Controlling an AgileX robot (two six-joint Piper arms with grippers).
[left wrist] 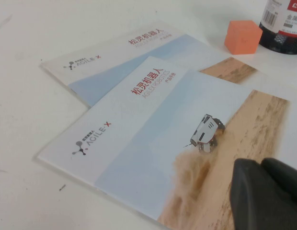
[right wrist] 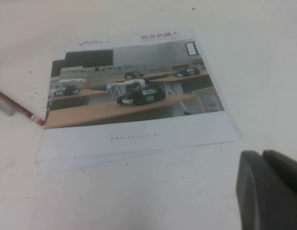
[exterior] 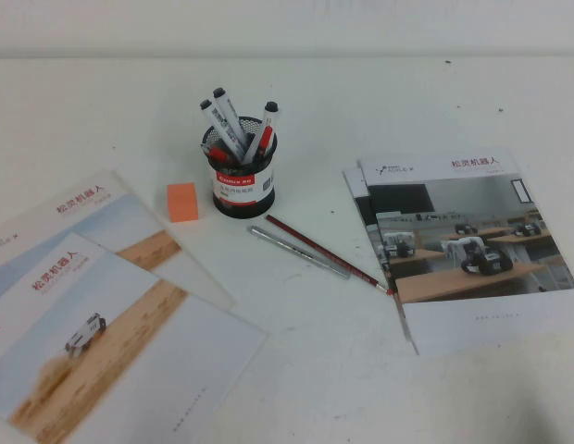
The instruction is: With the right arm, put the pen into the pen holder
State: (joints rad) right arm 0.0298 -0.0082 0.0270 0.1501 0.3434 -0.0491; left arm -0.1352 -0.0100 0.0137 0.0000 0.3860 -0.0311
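Observation:
The slim silver-grey pen (exterior: 299,252) lies flat on the white table, just in front and to the right of the pen holder (exterior: 241,182). The holder is a black mesh cup with a white and red label, and three capped white markers (exterior: 233,125) stand in it. A dark-red pencil (exterior: 326,253) lies close alongside the pen. The pen's end (right wrist: 4,108) and the pencil (right wrist: 20,107) show at the edge of the right wrist view. My right gripper (right wrist: 263,155) is shut and empty, over bare table near a brochure. My left gripper (left wrist: 261,163) is shut and empty above the left brochures. Neither arm shows in the high view.
An orange eraser block (exterior: 182,202) sits left of the holder and also shows in the left wrist view (left wrist: 242,36). Two brochures (exterior: 93,314) lie at the front left. A stack of brochures (exterior: 467,250) lies at the right, its left edge touching the pencil's eraser end.

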